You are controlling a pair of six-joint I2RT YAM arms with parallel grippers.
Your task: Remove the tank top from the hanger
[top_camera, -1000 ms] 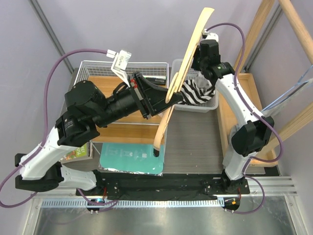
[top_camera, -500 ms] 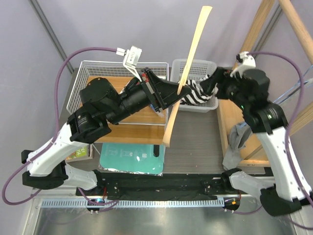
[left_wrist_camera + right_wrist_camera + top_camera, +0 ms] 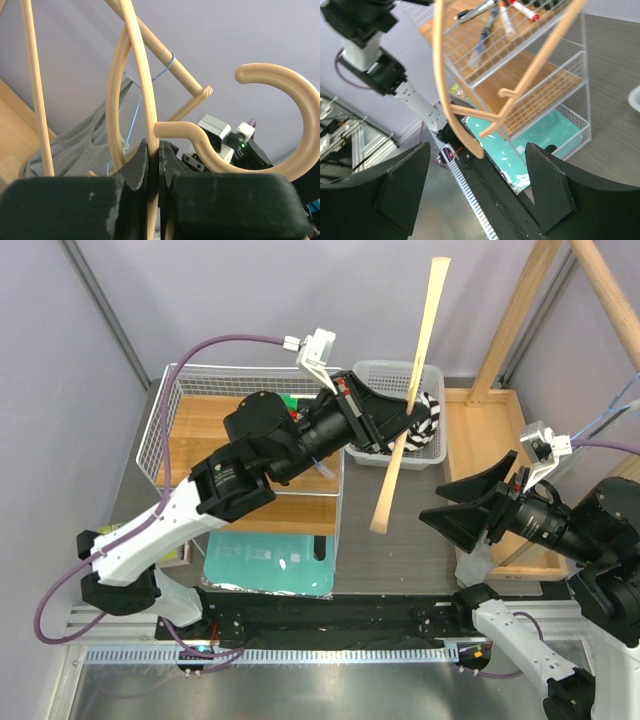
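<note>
Item 1, my left claw (image 3: pixel 398 430): pressed together on the thin bar of the wooden hanger (image 3: pixel 425 340). In my left wrist view the two fingers (image 3: pixel 137 167) pinch that bar between them, with the hook (image 3: pixel 280 125) curling off to the right.

Item 2, hanger: held raised and roughly level over the far middle of the table, one end far and the other near. Its arms appear bare.

Item 3, tank top (image 3: pixel 428 422): black-and-white striped, bunched in the white basket (image 3: pixel 375 368) at the far side. The hanger crosses in front of it; whether the two touch, I cannot tell.

Item 4, my right claw (image 3: pixel 432 504): spread wide, holding nothing, off to the right and apart from the hanger.

Item 5, wire rack (image 3: pixel 200 370): left of the basket, with wooden shelves.

Item 6, teal tray (image 3: pixel 270 560): near the arm bases.

Item 7, grey garment (image 3: pixel 75 145): draped on the wooden rack (image 3: pixel 520 310).
</note>
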